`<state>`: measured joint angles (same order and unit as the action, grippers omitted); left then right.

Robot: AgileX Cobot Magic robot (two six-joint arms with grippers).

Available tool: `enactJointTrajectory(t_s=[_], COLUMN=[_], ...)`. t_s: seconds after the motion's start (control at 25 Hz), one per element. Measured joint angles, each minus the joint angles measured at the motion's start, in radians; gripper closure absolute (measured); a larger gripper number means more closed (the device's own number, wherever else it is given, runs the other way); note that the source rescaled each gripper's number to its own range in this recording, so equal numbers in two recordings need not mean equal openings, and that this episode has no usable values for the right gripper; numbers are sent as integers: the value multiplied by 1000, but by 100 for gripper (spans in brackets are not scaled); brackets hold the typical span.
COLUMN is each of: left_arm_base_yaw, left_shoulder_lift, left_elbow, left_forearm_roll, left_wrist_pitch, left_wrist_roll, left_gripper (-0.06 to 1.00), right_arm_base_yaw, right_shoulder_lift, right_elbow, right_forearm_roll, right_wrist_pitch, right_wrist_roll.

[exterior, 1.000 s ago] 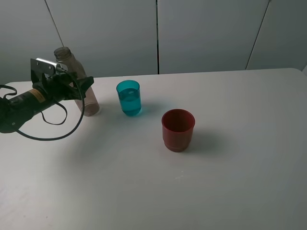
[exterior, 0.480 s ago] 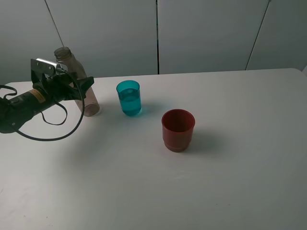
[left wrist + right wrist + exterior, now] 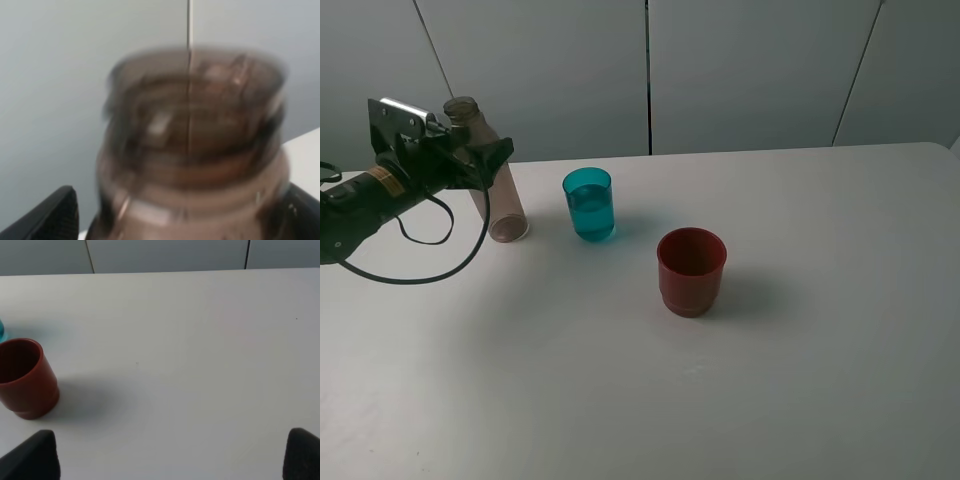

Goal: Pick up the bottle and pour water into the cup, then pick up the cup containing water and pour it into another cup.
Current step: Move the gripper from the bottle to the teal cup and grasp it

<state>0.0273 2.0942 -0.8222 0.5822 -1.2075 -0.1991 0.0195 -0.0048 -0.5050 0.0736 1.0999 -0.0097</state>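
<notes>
Bottle (image 3: 504, 205), clear brownish, capless, stands inside wide-apart left end effector (image 3: 488, 158); right end effector (image 3: 170, 456) apart too.

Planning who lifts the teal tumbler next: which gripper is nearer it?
Left. The left gripper is at the neck of the bottle, just beside the teal tumbler. The right gripper is outside the high view; its camera shows the tumbler beyond the dark red cup.
</notes>
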Motion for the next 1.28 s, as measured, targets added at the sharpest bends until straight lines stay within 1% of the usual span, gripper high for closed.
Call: enactJointTrajectory(t_s=[0.24,0.32,0.44,0.52,0.6,0.68,0.72,0.8,0.92,1.08,1.12,1.2,1.28], left_arm_base_yaw=[0,0,0,0,-7,-34,-50,-101,-189,-323,-354,-425,-484], left_shoulder_lift=[-103,-157,-254,-326,-391,-460,-495,-551,-600,-604,-604,-604,-590], left_elbow=[2,2,2,2,2,2,2,2,2,2,2,2,2], left_forearm_roll=[0,0,0,0,-7,-14,-21,-42,-92,-173,-209,-304,-425], left_wrist_pitch=[7,47,150,201,216,242,273,376,537,663,677,691,696], left_wrist_roll=[0,-17,-48,-86,-153,-218,-235,-243,-190,-138,-121,-50,59], left_gripper=[-1,-1,-1,-1,-1,-1,-1,-1,-1,-1,-1,-1,-1], right_arm_base_yaw=[0,0,0,0,0,0,0,0,0,0,0,0,0], right_shoulder_lift=[0,0,0,0,0,0,0,0,0,0,0,0,0], right_elbow=[0,0,0,0,0,0,0,0,0,0,0,0,0], right_forearm_roll=[0,0,0,0,0,0,0,0,0,0,0,0,0], right_wrist_pitch=[0,0,0,0,0,0,0,0,0,0,0,0,0], right_wrist_roll=[0,0,0,0,0,0,0,0,0,0,0,0,0])
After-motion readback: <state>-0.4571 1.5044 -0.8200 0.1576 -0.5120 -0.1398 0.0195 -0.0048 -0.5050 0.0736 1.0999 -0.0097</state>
